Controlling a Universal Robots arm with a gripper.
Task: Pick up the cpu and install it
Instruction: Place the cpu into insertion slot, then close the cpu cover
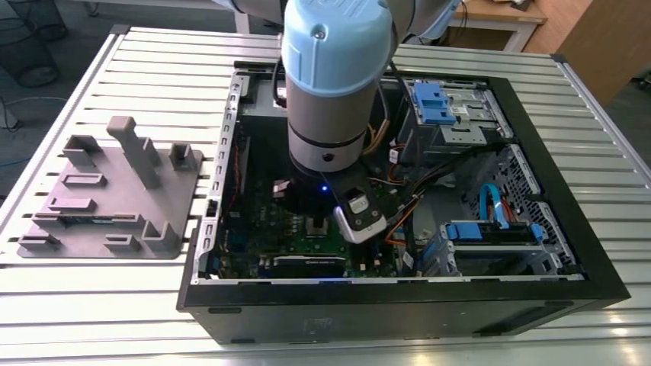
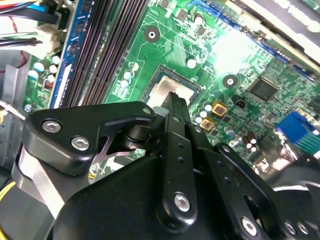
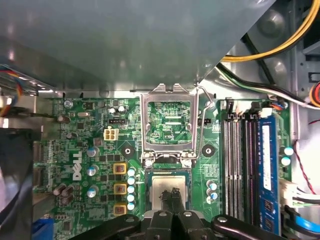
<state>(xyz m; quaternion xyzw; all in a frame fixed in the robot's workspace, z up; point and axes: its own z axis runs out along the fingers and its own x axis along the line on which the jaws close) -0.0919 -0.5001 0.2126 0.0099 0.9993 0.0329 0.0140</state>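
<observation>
Over the green motherboard (image 3: pixel 85 125), we see the end effector (image 3: pixel 172 194) apparently pressed together, its tips at the cpu (image 3: pixel 161 184) lying flat beside the raised metal frame (image 3: pixel 145 125).

Location: robotics laboratory, computer assembly test station.

The work surface is a table (image 1: pixel 91 328) of ribbed aluminium profiles, standing on a grey floor (image 1: pixel 72 23). On it lies an open black computer case (image 1: pixel 407 313), side panel off, with drive bays, cabling and the green motherboard (image 3: pixel 85 150) exposed. Just beside the case, on the exterior view's left, sits a grey moulded parts fixture (image 1: pixel 112 191) with slots and upright posts. An industrial robot arm (image 1: pixel 331 84) with pale blue joint caps reaches down into the case. Wooden office furniture (image 1: pixel 595 38) and a black wire basket (image 1: pixel 30 46) stand on the floor beyond the table.
</observation>
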